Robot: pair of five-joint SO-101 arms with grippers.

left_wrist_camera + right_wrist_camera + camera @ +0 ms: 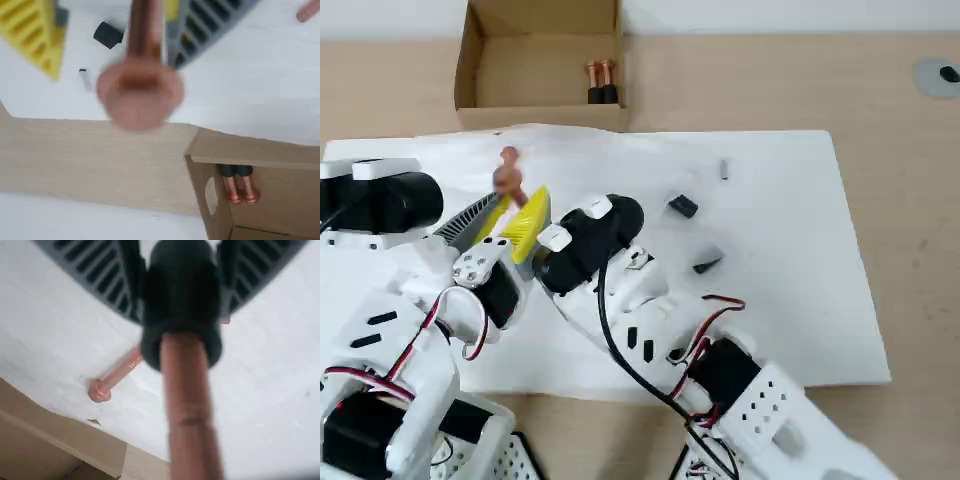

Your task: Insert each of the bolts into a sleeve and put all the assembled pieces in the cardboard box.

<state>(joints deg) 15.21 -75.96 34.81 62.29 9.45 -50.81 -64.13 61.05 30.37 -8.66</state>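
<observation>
My left gripper (pixel 120 60) is open around a copper bolt (pixel 142 75), between its yellow and grey fingers with the round head facing the camera. My right gripper (pixel 182 315) is shut on a black sleeve (pixel 182 295), and the bolt's shaft (pixel 190 410) runs into that sleeve. In the high view both grippers meet at the held bolt (pixel 508 181), just in front of the cardboard box (pixel 470 70). Two assembled pieces (pixel 601 82) lie in the box's right corner. A loose bolt (pixel 115 376) lies on the paper near the box.
A white paper sheet (pixel 770 300) covers the table. Two loose black sleeves (pixel 683 206) (pixel 707 265) lie on it right of the arms, with a small grey piece (pixel 724 169) farther back. Both arm bases fill the near edge.
</observation>
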